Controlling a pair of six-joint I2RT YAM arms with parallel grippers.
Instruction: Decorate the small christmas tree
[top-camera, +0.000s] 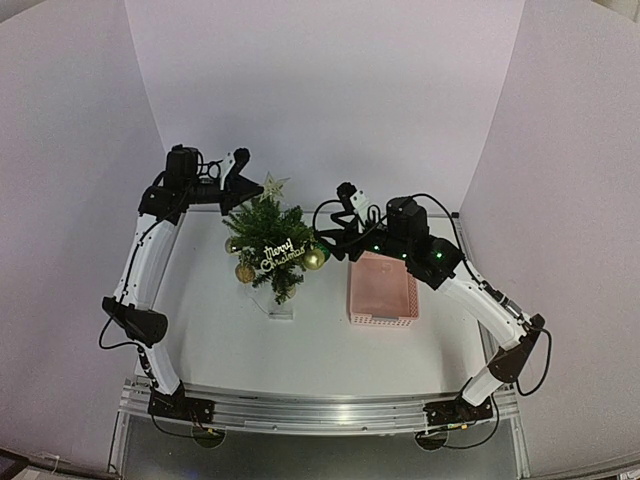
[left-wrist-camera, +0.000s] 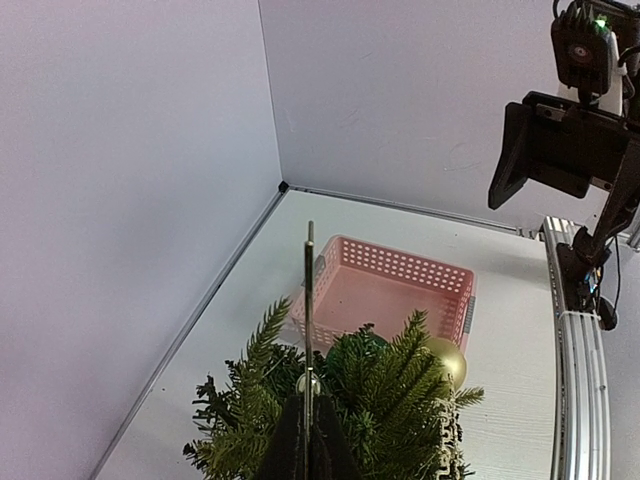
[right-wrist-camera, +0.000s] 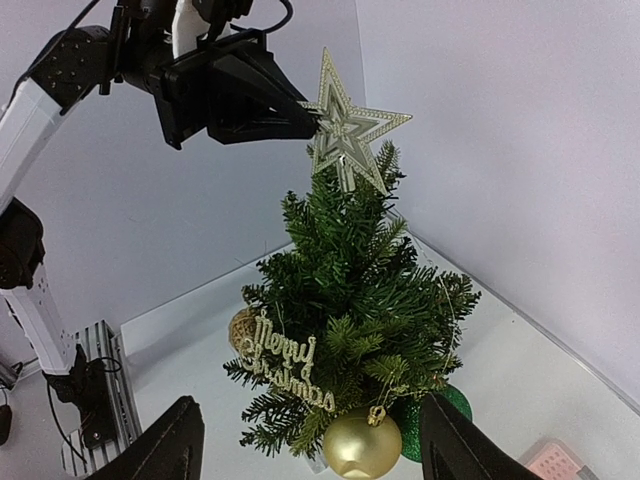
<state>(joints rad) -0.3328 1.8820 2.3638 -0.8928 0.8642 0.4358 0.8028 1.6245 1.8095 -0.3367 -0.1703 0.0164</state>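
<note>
Near edge: metal rail (top-camera: 320, 410) w/ both arm bases bolted on. White table (top-camera: 320, 345) beyond it.

Mid-table: small christmas tree (top-camera: 268, 240) stands upright on a pale base (top-camera: 283, 312), just L of pink basket (top-camera: 383, 290). The two are near but not touching.

On tree, near side:
- Gold "Merry Christmas" sign (right-wrist-camera: 290, 365) hangs across the branches.
- Gold ball (right-wrist-camera: 361, 443) is low on the basket side.
- Green glitter ball (right-wrist-camera: 440, 405) sits just behind the gold one.
- Brownish ball (right-wrist-camera: 241, 325) is on the L side.

Right gripper (right-wrist-camera: 308, 410): jaws wide, holding nothing. It faces the tree from the basket side, close to the branches but clear of them.

Treetop: gold star (right-wrist-camera: 348, 130) at the tip, lower pts overlapping the top needles. Can't tell if it's seated on the tip.

Left gripper (right-wrist-camera: 300, 112): clamped tight on the star's edge, reaching in from far L, level w/ treetop. In the left wrist view the star shows edge-on, a thin vertical strip rising from betw. the fingers.

Far: white walls (top-camera: 320, 100) meeting at corners behind the table.
</note>
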